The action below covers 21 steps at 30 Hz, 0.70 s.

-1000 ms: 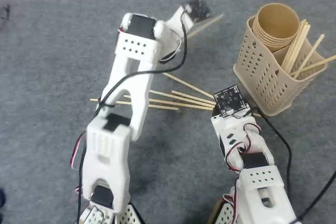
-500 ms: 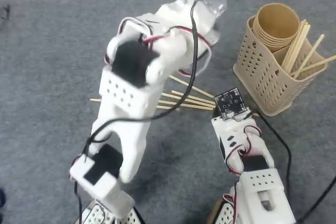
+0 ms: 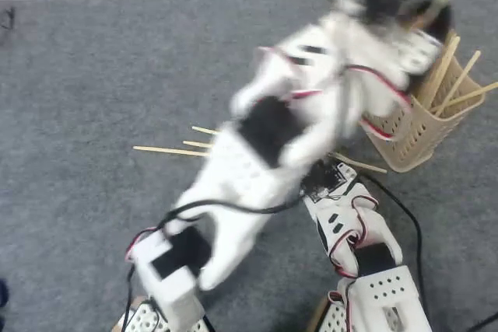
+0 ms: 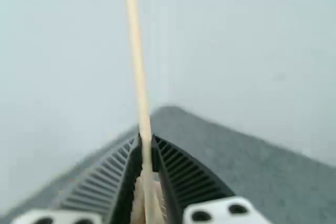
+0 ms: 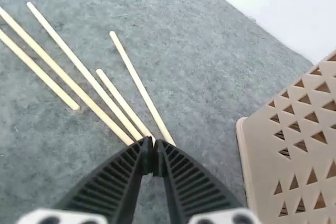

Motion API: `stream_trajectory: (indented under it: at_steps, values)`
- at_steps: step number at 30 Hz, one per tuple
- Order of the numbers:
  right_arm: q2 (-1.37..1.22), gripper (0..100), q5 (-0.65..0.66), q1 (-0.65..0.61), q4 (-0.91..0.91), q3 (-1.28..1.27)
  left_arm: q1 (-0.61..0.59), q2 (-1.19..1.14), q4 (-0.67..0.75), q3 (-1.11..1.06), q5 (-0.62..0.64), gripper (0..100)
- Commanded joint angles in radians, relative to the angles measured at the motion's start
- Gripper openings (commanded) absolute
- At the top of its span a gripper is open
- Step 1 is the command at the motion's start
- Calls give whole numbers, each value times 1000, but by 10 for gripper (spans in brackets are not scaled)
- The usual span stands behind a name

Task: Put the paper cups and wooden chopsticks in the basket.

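Since the earlier frames, the white left arm (image 3: 264,138) had been swung across the high view, from the far middle of the grey carpeted desk (image 3: 93,75) to a place over the beige perforated plastic basket (image 3: 412,134), and it was seen blurred there. In the left wrist view, the left gripper (image 4: 146,139) was seen with its fingers clamped on a thin wooden chopstick (image 4: 135,51), which was held pointing straight out past the fingertips against a pale wall (image 4: 252,35). The right arm (image 3: 350,223) was found where it had been, near the foot of the basket. The right gripper (image 5: 153,142) was held low over the desk with its fingers closed on nothing, the tips just beside the near ends of several loose wooden chopsticks (image 5: 79,72) that were laid fanned out on the desk. More chopsticks (image 3: 459,83) were stood slanting in the basket, whose holed wall (image 5: 294,145) was seen close beside the right gripper.
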<state>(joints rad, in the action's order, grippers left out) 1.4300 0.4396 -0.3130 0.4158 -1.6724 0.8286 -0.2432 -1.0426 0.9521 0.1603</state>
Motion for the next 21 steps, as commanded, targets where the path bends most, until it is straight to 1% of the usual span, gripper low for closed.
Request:
stream_trajectory:
  at_steps: [1, 5, 7, 9, 11, 14, 16, 21]
  values:
    - [12, 6, 14, -8, 1, -18, 23, -146, 64, 15, 18, 11]
    - [12, 6, 14, -8, 1, -18, 28, -255, 173, 13, 11, 12]
    - [12, 6, 14, -8, 1, -18, 35, -295, 213, 15, -26, 12]
    - [13, 6, 15, -7, 1, -18, 38, -318, 218, 21, -94, 12]
    - [13, 6, 18, -5, 1, -18, 38, -331, 193, 22, -120, 12]
    - [13, 6, 18, -5, 1, -18, 43, -362, 164, 30, -54, 12]
    - [12, 6, 18, -5, 1, -18, 41, -376, 184, 31, -15, 12]
    - [12, 6, 17, -8, 1, -18, 43, -396, 222, 31, -17, 12]
